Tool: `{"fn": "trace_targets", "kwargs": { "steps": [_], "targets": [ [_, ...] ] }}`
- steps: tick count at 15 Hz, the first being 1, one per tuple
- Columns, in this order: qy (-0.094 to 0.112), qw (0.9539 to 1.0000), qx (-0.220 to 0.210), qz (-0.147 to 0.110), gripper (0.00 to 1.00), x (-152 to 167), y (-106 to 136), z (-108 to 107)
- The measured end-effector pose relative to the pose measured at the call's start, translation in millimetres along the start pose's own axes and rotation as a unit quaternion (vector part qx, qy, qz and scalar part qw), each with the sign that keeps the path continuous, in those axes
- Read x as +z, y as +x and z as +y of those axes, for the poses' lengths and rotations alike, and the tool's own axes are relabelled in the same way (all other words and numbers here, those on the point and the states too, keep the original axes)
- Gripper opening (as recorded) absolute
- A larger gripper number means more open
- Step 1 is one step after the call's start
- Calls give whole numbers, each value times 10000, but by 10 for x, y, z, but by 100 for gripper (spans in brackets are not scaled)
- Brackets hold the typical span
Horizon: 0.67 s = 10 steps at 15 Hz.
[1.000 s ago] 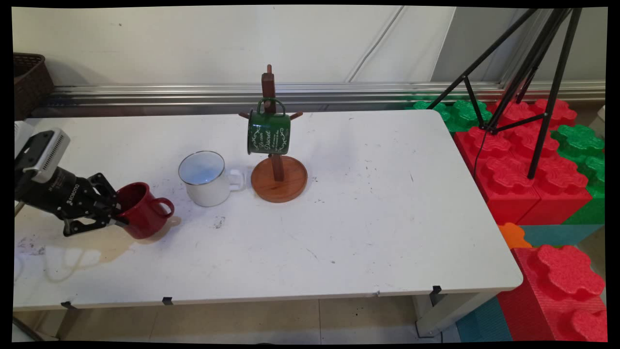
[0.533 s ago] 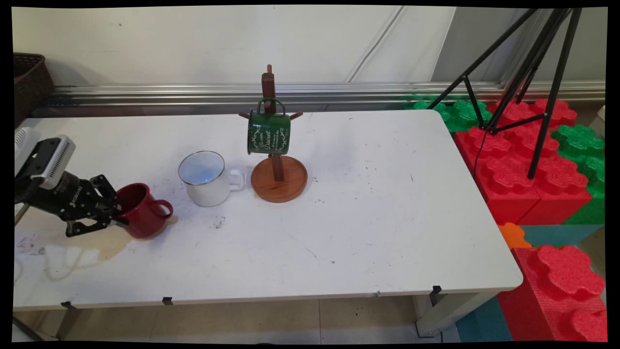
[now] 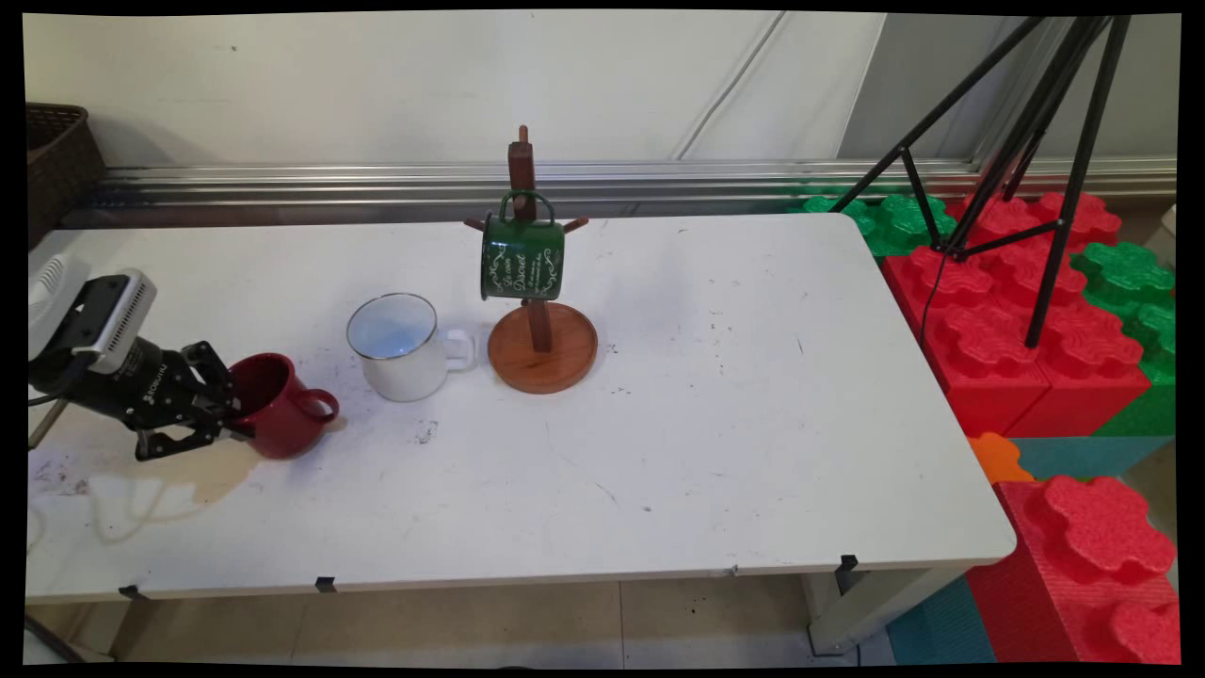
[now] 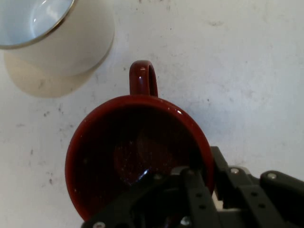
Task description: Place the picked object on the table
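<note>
The gripper (image 3: 231, 421) is pinched on the rim of the red mug (image 3: 278, 407), one finger inside and one outside. The mug sits tilted on the white table (image 3: 715, 414) at about 8 o'clock from the white enamel mug (image 3: 395, 347), its handle pointing toward 3 o'clock.

A white surface (image 3: 753, 414), scuffed and stained, stands before a pale wall (image 3: 377, 85) with metal rails (image 3: 659, 179) along its foot. Right of it lie red and green foam blocks (image 3: 1017, 320) under a black tripod (image 3: 1026, 141). A dark wicker basket (image 3: 58, 155) sits at far left; the floor (image 3: 471, 631) is beige tile.
</note>
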Motion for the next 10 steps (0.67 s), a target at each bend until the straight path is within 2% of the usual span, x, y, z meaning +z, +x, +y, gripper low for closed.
{"fn": "trace_targets", "kwargs": {
  "steps": [1, 2, 10],
  "targets": [
    [-6, 10000, -1, 1, 0, 12, -1, 0],
    [-10, 10000, -1, 9, 100, 21, 2, 0],
    [-4, 9999, -82, 77, 100, 47, 38, -49]
  ]
}}
